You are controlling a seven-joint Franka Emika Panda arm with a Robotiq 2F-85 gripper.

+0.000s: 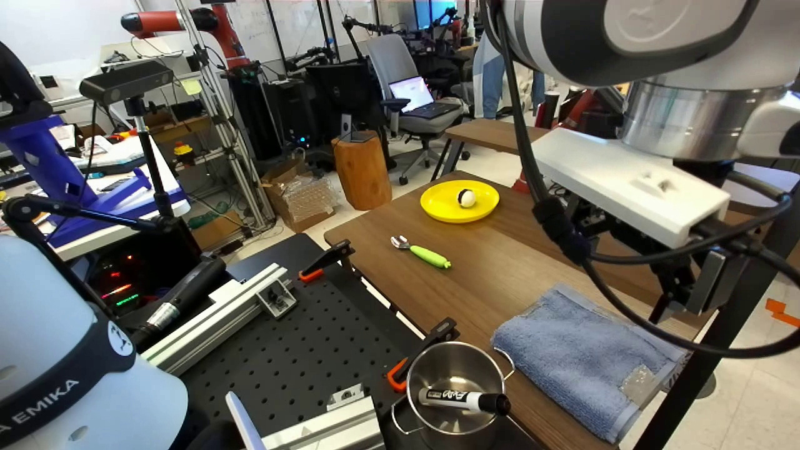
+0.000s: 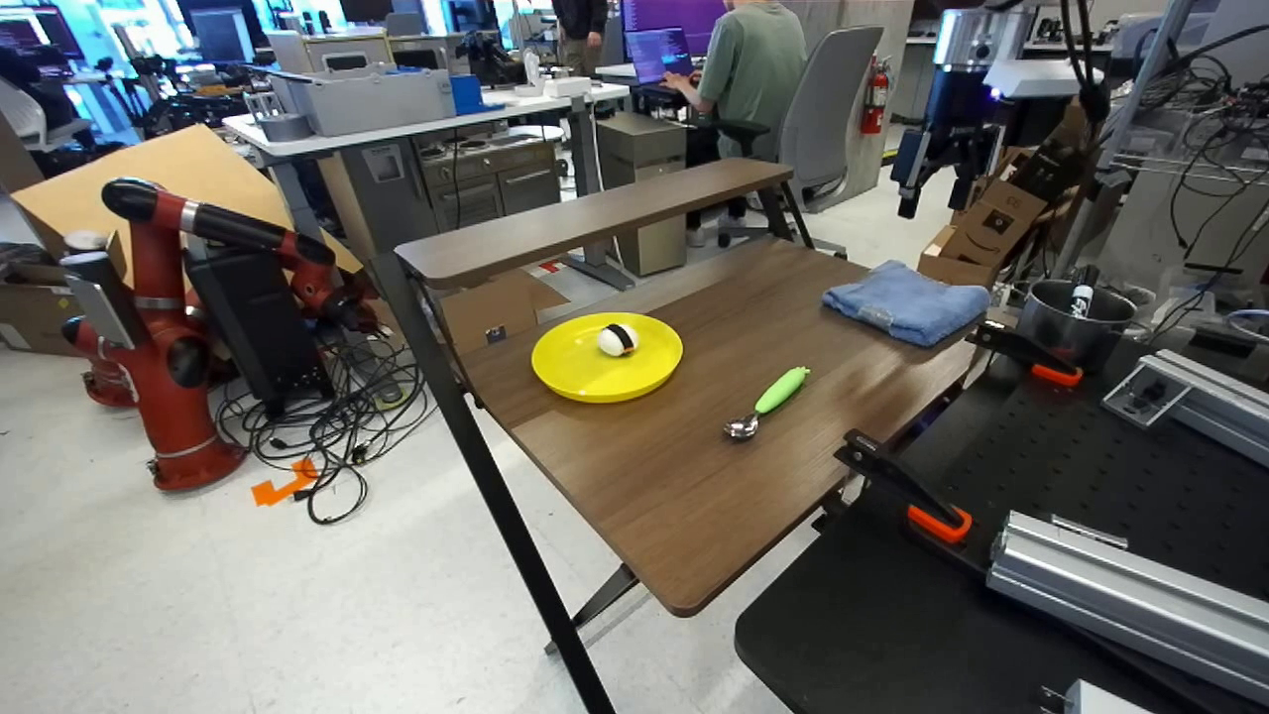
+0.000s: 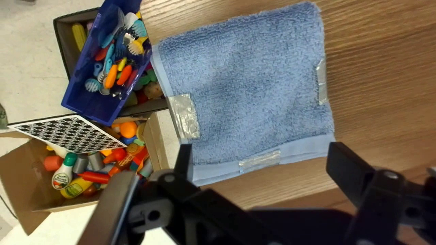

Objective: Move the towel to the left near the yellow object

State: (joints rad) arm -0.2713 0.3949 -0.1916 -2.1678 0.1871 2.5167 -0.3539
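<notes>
The towel (image 1: 581, 350) is a folded blue-grey cloth lying flat on the brown table. It also shows in an exterior view (image 2: 907, 302) and fills the middle of the wrist view (image 3: 245, 81), with silvery tape patches on its edges. The yellow object (image 1: 437, 212) is a flat round plate on the same table, also seen in an exterior view (image 2: 570, 377), apart from the towel; it is out of the wrist view. A small black-and-white item (image 2: 617, 340) on it hides its centre. My gripper (image 2: 932, 203) is open and empty, above the towel. In the wrist view its fingertips (image 3: 260, 148) are wide apart near the towel's lower edge.
A green-handled utensil (image 2: 781, 390) lies between plate and towel. A metal pot (image 1: 437, 369) holding a marker (image 1: 462, 400) stands beside the towel. Clamps (image 2: 902, 486) grip the table edge. A raised shelf (image 2: 595, 213) runs along one side. Toy boxes (image 3: 20, 190) stand below the table.
</notes>
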